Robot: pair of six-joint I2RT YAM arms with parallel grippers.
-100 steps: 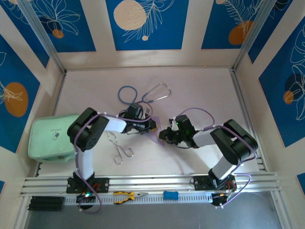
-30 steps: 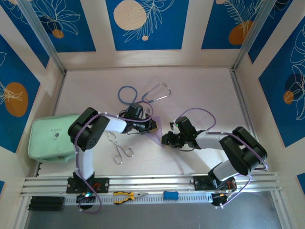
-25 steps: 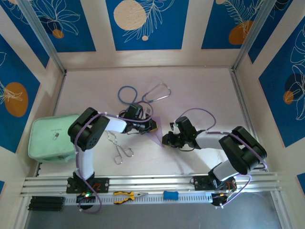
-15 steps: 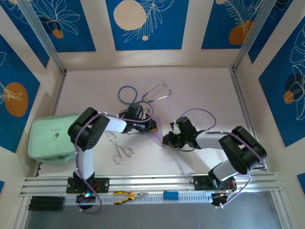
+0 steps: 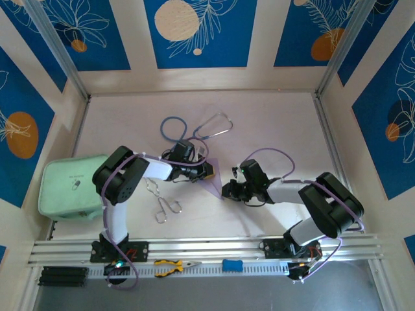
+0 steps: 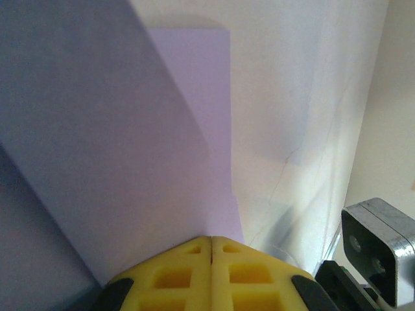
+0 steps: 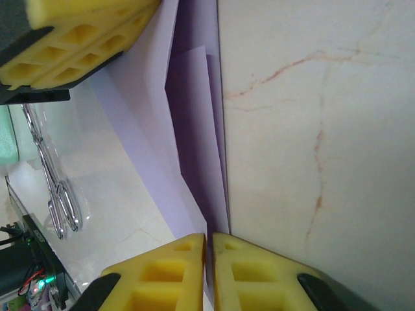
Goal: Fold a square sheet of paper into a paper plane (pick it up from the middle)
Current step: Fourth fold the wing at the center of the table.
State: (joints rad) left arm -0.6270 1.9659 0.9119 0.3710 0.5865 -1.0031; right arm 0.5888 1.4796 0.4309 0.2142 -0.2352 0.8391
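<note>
Left gripper clamped on the folded lilac paper | right gripper part open around its other end | forceps nearby on tabletop

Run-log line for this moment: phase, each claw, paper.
phase: mid-fold | left claw: shut on paper | right claw: part open around paper | paper: folded layers, spanning both claws

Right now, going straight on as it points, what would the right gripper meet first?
The right gripper is part open around the folded lilac paper; beyond it, probably the left gripper, slightly off that line; depth unclear.
</note>
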